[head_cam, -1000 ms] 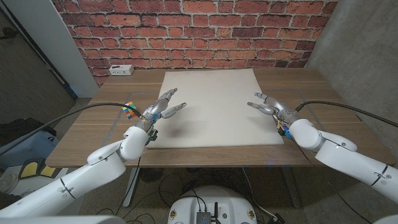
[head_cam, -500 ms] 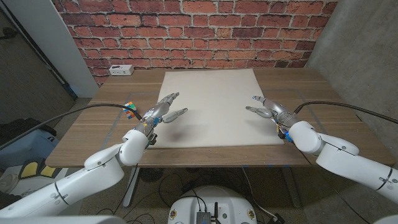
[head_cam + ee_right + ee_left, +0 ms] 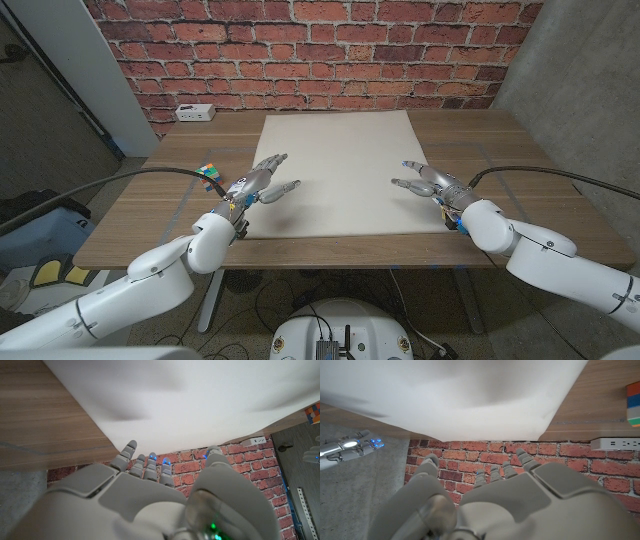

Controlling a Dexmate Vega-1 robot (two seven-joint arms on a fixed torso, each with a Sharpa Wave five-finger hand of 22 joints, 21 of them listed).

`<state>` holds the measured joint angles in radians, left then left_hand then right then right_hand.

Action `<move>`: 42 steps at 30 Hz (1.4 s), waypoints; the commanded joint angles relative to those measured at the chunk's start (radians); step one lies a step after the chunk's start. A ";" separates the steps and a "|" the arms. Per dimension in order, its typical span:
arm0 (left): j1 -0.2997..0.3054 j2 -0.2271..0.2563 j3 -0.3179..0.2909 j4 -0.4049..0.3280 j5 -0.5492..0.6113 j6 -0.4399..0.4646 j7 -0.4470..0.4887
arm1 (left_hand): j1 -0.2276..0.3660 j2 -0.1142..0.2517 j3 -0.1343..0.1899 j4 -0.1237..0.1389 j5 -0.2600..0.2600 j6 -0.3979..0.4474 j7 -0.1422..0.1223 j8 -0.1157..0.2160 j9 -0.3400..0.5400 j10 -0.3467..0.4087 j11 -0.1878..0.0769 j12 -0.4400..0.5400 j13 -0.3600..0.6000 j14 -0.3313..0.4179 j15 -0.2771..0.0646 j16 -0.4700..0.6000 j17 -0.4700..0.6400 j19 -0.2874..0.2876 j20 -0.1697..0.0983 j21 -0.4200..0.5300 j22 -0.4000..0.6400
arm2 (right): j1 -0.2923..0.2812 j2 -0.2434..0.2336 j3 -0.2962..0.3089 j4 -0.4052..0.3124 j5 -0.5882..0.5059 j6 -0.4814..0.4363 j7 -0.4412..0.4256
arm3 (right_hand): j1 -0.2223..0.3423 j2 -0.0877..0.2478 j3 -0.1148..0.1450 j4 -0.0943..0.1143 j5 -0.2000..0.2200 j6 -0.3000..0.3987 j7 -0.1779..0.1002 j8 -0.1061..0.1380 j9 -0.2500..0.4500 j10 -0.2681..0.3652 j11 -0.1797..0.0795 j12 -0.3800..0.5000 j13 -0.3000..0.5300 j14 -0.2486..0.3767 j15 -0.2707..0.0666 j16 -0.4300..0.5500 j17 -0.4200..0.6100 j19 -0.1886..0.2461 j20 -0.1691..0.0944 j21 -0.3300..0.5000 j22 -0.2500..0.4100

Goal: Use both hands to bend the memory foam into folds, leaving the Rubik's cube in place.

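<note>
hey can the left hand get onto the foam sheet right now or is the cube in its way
Probably yes. The left hand hangs open over the foam sheet's left edge, and the Rubik's cube sits off the sheet on the table, out to the hand's left, so nothing lies between them.

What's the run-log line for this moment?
left hand: open over foam's left edge | right hand: open over right edge | memory foam: flat | Rubik's cube: untouched

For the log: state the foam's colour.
Plain off-white foam, no pattern; clearest in the head view.
</note>
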<state>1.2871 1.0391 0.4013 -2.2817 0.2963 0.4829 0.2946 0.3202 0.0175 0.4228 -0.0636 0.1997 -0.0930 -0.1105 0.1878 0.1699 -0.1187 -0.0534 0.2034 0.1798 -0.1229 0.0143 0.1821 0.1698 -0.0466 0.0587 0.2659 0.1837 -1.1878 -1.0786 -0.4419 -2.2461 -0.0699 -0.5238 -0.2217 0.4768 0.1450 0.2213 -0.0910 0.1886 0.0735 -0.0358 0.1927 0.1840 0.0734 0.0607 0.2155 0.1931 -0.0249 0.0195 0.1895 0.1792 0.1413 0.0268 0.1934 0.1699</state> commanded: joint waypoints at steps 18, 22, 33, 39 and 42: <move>0.049 0.085 -0.004 -0.081 0.033 0.089 -0.065 | 0.014 -0.019 -0.007 -0.022 -0.001 0.024 -0.010 0.002 0.006 0.016 -0.005 0.003 0.003 0.017 -0.011 0.003 0.003 0.016 0.017 -0.003 0.003 | -0.050 -0.061 -0.036 -0.116 -0.037 -0.143 0.015 | 0.023 -0.004 0.006 -0.015 -0.002 0.018 0.000 0.005 0.002 0.008 -0.001 -0.004 0.002 0.006 -0.003 0.007 0.002 0.009 0.005 0.003 0.002; 0.061 0.101 -0.001 -0.095 0.046 0.106 -0.068 | 0.017 -0.023 -0.008 -0.026 -0.001 0.026 -0.011 0.003 0.006 0.018 -0.003 0.003 0.003 0.018 -0.011 0.003 0.003 0.018 0.019 -0.003 0.003 | -0.055 -0.068 -0.047 -0.133 -0.047 -0.166 0.016 | 0.025 -0.005 0.007 -0.018 -0.002 0.019 -0.001 0.005 0.002 0.009 -0.003 -0.004 0.002 0.007 -0.003 0.007 0.002 0.009 0.007 0.003 0.002; 0.085 0.140 0.013 -0.141 0.080 0.195 -0.092 | 0.031 -0.035 -0.012 -0.042 0.001 0.023 -0.012 0.001 0.006 0.021 -0.009 0.003 0.003 0.028 -0.007 0.005 0.003 0.044 0.024 0.001 0.002 | -0.067 -0.086 -0.082 -0.183 -0.078 -0.244 0.015 | 0.036 -0.008 0.012 -0.028 -0.001 0.019 -0.001 0.003 0.001 0.010 -0.005 -0.004 0.002 0.007 -0.006 0.005 0.001 0.011 0.016 0.003 0.002; 0.099 0.164 0.022 -0.159 0.101 0.223 -0.088 | 0.039 -0.038 -0.012 -0.049 0.002 0.023 -0.008 0.001 0.006 0.025 -0.008 0.004 0.003 0.030 -0.009 0.004 0.003 0.049 0.025 0.000 0.002 | -0.064 -0.090 -0.114 -0.207 -0.113 -0.287 0.012 | 0.046 -0.009 0.016 -0.036 0.000 0.021 -0.002 0.003 0.001 0.009 -0.009 -0.005 0.002 0.007 -0.010 0.004 0.001 0.012 0.020 0.002 0.001; 0.104 0.172 0.028 -0.163 0.115 0.232 -0.083 | 0.047 -0.041 -0.012 -0.055 0.004 0.029 -0.008 0.003 0.006 0.031 -0.007 0.005 0.003 0.031 -0.009 0.004 0.003 0.051 0.026 -0.001 0.002 | -0.058 -0.089 -0.137 -0.219 -0.140 -0.312 0.011 | 0.051 -0.010 0.018 -0.040 0.001 0.022 -0.003 0.003 0.001 0.010 -0.012 -0.005 0.002 0.008 -0.012 0.004 0.001 0.013 0.023 0.002 0.001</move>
<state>1.3682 1.1747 0.4132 -2.4151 0.3746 0.6628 0.2107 0.3558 -0.0180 0.4074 -0.1098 0.1998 -0.0742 -0.1171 0.1878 0.1748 -0.0913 -0.0622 0.2035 0.1797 -0.0979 0.0071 0.1821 0.1698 -0.0031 0.0771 0.2621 0.1836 -1.2502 -1.1598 -0.5228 -2.4213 -0.1487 -0.7568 -0.2063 0.5161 0.1369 0.2376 -0.1228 0.1887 0.0840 -0.0358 0.1927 0.1838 0.0805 0.0534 0.2090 0.1929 -0.0195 0.0141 0.1895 0.1766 0.1520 0.0451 0.1933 0.1686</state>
